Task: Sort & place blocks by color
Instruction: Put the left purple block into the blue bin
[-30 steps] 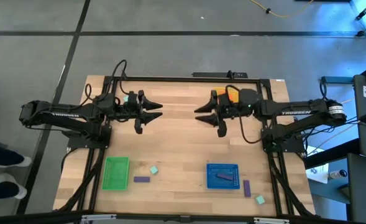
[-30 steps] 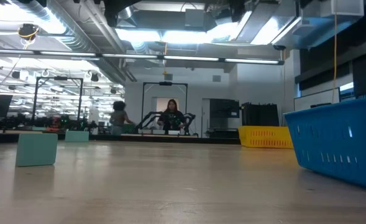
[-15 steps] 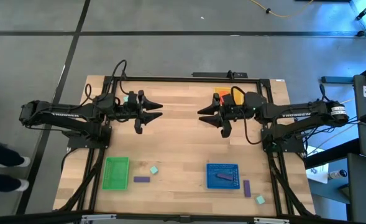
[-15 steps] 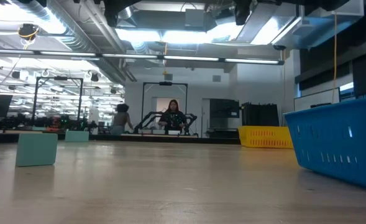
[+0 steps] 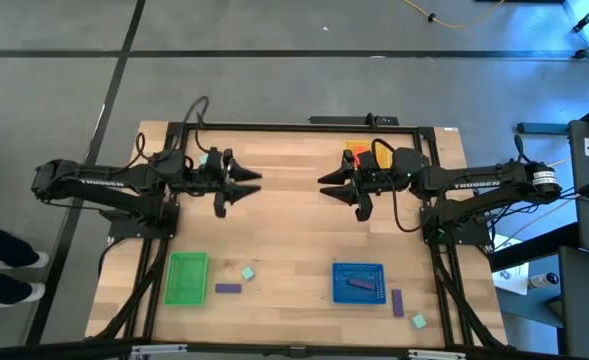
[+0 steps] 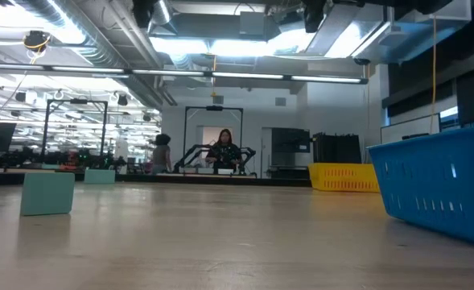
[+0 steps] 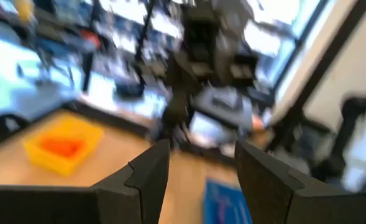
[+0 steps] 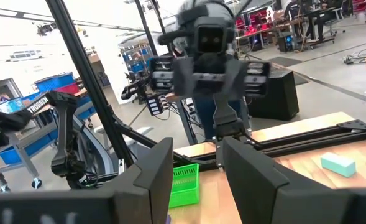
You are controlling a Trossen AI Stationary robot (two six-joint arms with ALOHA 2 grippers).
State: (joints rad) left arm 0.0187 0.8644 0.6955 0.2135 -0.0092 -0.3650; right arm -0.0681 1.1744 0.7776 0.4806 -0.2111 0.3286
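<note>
Both grippers hover open above the far half of the table, tips facing each other: my left gripper [image 5: 246, 181] [image 7: 201, 149] and my right gripper [image 5: 330, 183] [image 8: 198, 146]. Neither holds anything. Orange-red blocks [image 5: 360, 154] [image 7: 61, 147] lie in the yellow tray [image 5: 354, 147], partly hidden under the right arm. One purple block [image 5: 359, 283] lies in the blue tray [image 5: 340, 290]. On the bare table near the front edge lie a purple block [image 5: 228, 288], a mint block [image 5: 247, 272] [image 6: 47, 192], another purple block [image 5: 397, 302] and another mint block [image 5: 418, 321]. A further mint block [image 5: 212, 157] [image 8: 338, 164] lies beside the left arm.
The green tray [image 5: 187, 277] [image 8: 183, 183] sits at the near left. The middle of the wooden table between the grippers is bare. Dark frame rails run along the table's far edge and sides. People stand far off in the room behind the table.
My right gripper has drawn back a little toward the table's right edge, uncovering more of the yellow tray, and has stayed open. No block has moved.
</note>
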